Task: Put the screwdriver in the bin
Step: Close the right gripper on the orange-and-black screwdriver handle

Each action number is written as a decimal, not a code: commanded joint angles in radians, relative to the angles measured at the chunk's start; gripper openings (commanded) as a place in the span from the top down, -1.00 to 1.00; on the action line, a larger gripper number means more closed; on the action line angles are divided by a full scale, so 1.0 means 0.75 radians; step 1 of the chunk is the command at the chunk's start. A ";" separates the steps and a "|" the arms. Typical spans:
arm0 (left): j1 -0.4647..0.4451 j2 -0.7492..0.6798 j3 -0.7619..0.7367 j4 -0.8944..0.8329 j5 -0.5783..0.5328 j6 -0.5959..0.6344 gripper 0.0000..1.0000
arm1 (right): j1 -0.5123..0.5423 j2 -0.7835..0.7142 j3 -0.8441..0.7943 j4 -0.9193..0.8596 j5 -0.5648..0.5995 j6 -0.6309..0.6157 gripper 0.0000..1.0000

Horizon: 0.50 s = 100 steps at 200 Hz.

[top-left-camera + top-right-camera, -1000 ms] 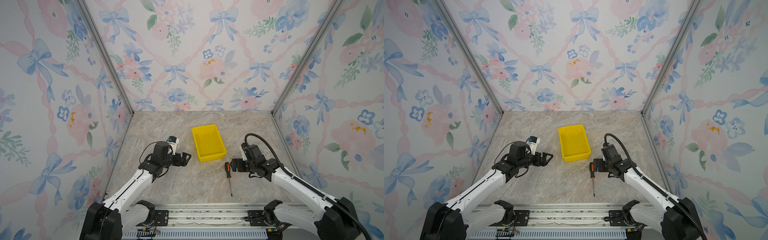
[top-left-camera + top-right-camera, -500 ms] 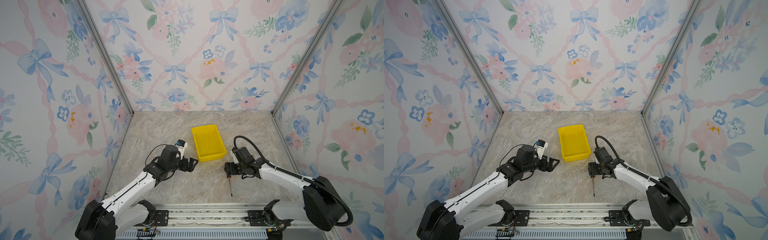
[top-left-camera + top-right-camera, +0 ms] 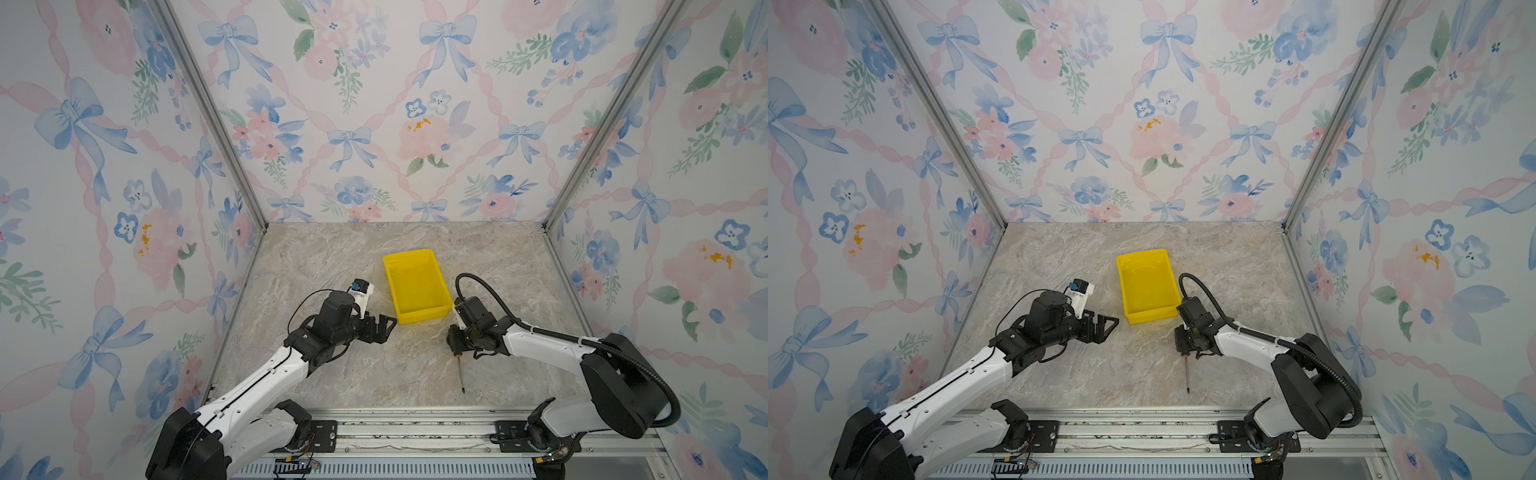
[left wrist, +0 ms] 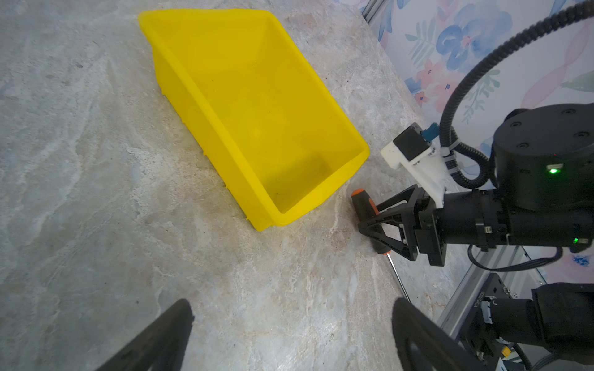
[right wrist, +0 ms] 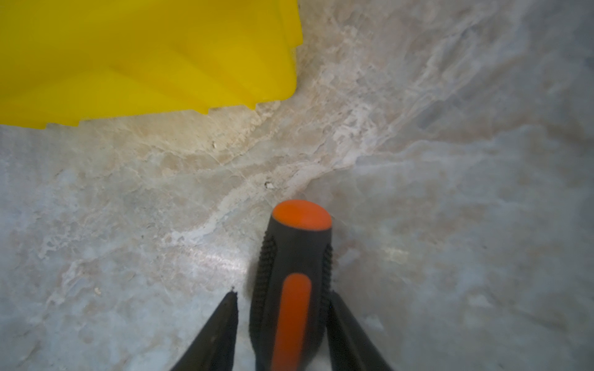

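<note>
Straddling screwdriver (image 5: pixel 294 257) handle with right gripper (image 4: pixel 369 216); clamped or not, unclear
Lying handle-end toward bin (image 3: pixel 419 313), shaft away; nearer right arm; holding left gripper (image 3: pixel 385 328) spread wide

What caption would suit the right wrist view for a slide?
Right gripper straddling the black and orange handle of the screwdriver on the marble table, near the yellow bin.

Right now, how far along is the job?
Done: the approach. The right gripper straddles the screwdriver at its handle. In hand: the grip. A slight gap shows beside one jaw, so it looks not yet firm, and the tool lies on the table. Left: lift it and set it in the bin, which is empty. The left gripper is open, holding nothing.
</note>
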 commanded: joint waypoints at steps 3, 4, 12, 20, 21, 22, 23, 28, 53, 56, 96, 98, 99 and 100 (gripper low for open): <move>-0.007 -0.030 -0.026 0.004 -0.024 -0.011 -0.95 | 0.028 0.012 -0.001 -0.052 0.064 0.025 0.25; -0.007 -0.029 -0.027 0.004 -0.025 -0.010 -0.95 | 0.028 0.010 -0.002 -0.054 0.067 0.026 0.26; -0.007 -0.030 -0.031 0.005 -0.027 -0.007 -0.95 | 0.033 -0.004 -0.009 -0.060 0.079 0.028 0.34; -0.006 -0.029 -0.031 0.004 -0.030 0.000 -0.95 | 0.039 -0.025 -0.021 -0.065 0.088 0.028 0.42; -0.006 -0.029 -0.030 0.004 -0.031 0.000 -0.95 | 0.040 -0.028 -0.023 -0.065 0.090 0.029 0.43; -0.006 -0.028 -0.031 0.004 -0.031 0.001 -0.95 | 0.041 -0.031 -0.025 -0.065 0.091 0.028 0.45; -0.006 -0.029 -0.029 0.004 -0.030 0.001 -0.95 | 0.042 -0.033 -0.027 -0.066 0.094 0.028 0.46; -0.007 -0.023 -0.029 0.004 -0.029 0.008 -0.95 | 0.046 -0.051 -0.032 -0.070 0.102 0.030 0.51; -0.006 -0.006 -0.008 0.004 0.007 0.053 -0.95 | 0.064 -0.142 -0.072 -0.095 0.136 0.039 0.71; -0.006 -0.006 -0.005 0.005 0.012 0.060 -0.95 | 0.066 -0.152 -0.075 -0.098 0.134 0.039 0.73; -0.008 -0.042 -0.005 0.036 0.096 0.192 -0.95 | 0.166 -0.306 0.008 -0.290 0.237 0.033 0.96; -0.010 -0.047 -0.008 0.040 0.095 0.201 -0.95 | 0.170 -0.310 0.018 -0.306 0.243 0.035 0.97; -0.010 -0.050 -0.009 0.041 0.095 0.205 -0.95 | 0.174 -0.313 0.027 -0.323 0.250 0.035 0.98; -0.010 -0.052 -0.010 0.042 0.095 0.210 -0.95 | 0.174 -0.313 0.027 -0.323 0.250 0.035 0.98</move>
